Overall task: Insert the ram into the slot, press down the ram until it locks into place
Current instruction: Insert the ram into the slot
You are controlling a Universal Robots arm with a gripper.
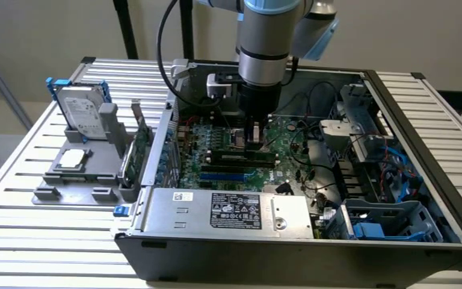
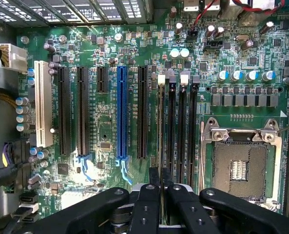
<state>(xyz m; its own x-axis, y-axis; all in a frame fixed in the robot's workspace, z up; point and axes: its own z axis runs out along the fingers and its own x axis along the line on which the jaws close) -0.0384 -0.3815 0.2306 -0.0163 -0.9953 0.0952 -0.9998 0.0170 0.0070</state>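
The black metal claw (image 1: 254, 143) pinches the long thin green ram (image 1: 239, 158), right over the narrow black plastic slot (image 2: 161, 82), both running left-right.

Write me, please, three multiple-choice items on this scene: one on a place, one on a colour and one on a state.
1. Where is the gripper relative to the case? A outside it; B inside, at the memory slots; C resting on its rim.
2. One long expansion slot is which colour? A red; B blue; C yellow.
3. How is the processor socket? A under a cooler; B holding a chip; C bare, contacts exposed.
Answers: B, it grips the ram standing in those slots; B, blue shows between black slots; C, its contact grid lies uncovered.
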